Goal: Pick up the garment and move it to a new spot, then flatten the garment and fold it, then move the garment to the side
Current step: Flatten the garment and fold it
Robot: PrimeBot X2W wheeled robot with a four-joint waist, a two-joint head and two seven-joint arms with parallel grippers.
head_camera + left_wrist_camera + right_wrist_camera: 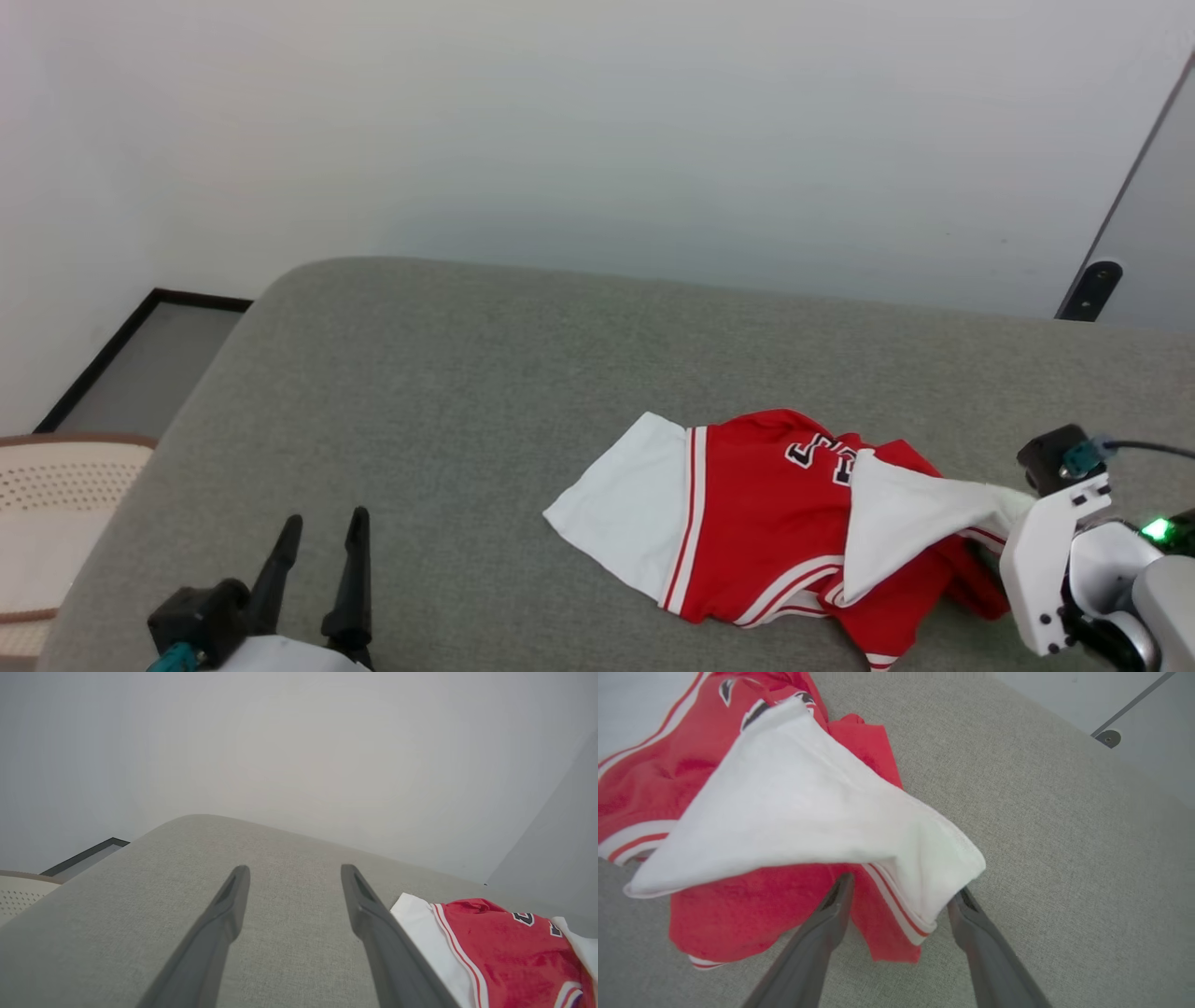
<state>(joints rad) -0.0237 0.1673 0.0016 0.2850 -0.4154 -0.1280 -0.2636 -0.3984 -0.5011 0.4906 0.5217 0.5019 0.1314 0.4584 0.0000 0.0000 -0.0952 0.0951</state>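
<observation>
Head view: one shirt [747,523] is lying crumpled on the grey cushion [448,373], lower right. The left gripper [325,519] is held up above it.

Left wrist view: its two fingers are standing spread.

Right wrist view: the right gripper [903,886] is gaping wide, with one white sleeve [794,812] draping over its tips.

the left gripper [325,521] and right gripper [903,885] each carry two long, tapering dark grey fingers [219,933]. behind the left gripper's fingers sit a black base [201,616] and a teal connector [173,659]. behind the right gripper are a white bracket [1050,551] dotted with small dark screws [1056,643], a black wrist camera [1047,459], a teal plug [1083,457], a black cable [1153,449] and a green light [1156,529].
</observation>
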